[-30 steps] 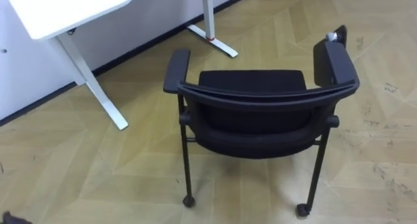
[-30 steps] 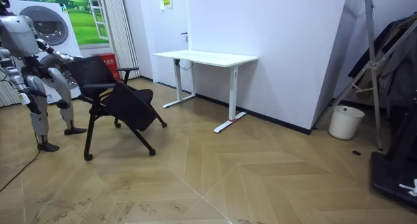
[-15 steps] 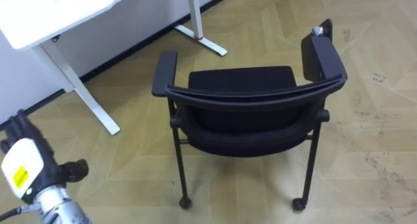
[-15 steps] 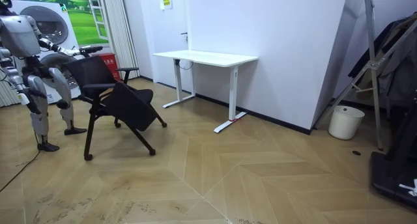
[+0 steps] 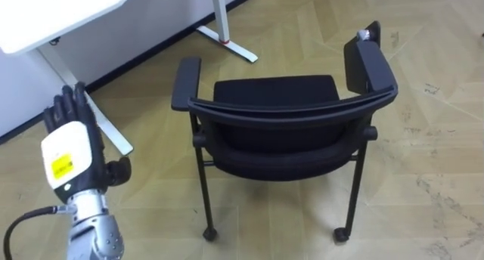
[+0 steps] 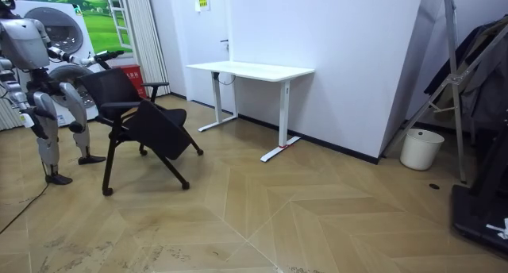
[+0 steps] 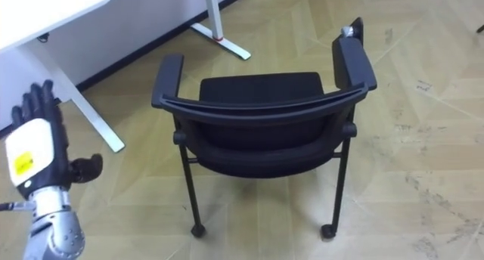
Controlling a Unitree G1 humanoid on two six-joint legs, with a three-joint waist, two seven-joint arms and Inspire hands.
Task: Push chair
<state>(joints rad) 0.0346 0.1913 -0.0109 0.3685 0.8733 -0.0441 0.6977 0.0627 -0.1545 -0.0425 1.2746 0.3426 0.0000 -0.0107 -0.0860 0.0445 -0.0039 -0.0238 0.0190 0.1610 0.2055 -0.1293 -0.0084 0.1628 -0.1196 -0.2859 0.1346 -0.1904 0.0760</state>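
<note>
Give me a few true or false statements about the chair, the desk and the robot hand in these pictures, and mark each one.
1. The black chair stands on the wooden floor with its backrest nearest the robot. True.
2. The left robot hand grips the chair's backrest. False: it is held up with straight fingers, to the left of the chair and apart from it.
3. A white desk stands beyond the chair. True.
4. The chair has no armrests. False: it has a left armrest and a right armrest.
</note>
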